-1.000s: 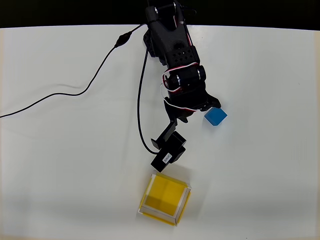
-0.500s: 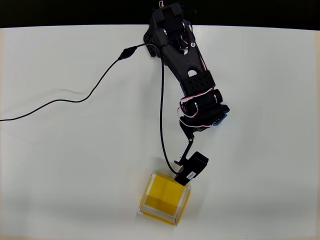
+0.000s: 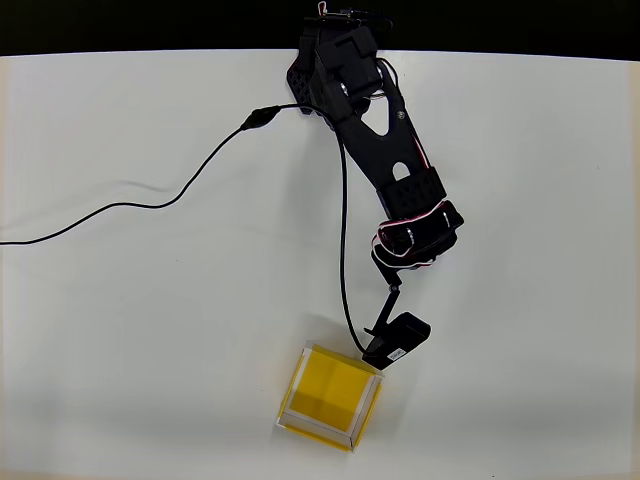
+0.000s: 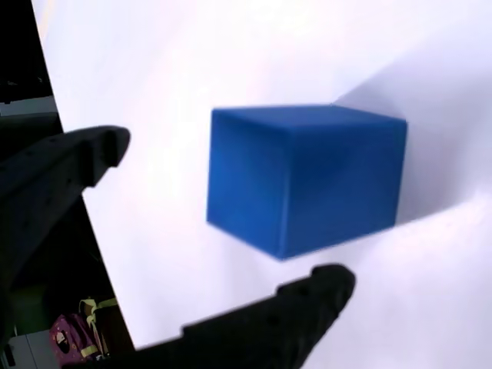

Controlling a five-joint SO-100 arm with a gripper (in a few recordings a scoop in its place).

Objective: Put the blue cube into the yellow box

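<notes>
In the wrist view the gripper [image 4: 223,215] stood open, its two dark fingers [image 4: 61,169] apart with the cube [image 4: 304,177] between and just past their tips, touching neither; the cube rested on the white table [image 4: 231,54]. In the overhead view the arm [image 3: 385,160] reached down the table over the cube's place; the box [image 3: 330,397] sat near the bottom edge, well apart from the gripper; a black cable [image 3: 150,200] trailed left

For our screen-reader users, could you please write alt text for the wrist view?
A blue cube sits on a white table, framed by the black gripper, whose open jaws reach toward it from the left and below without touching it.
</notes>
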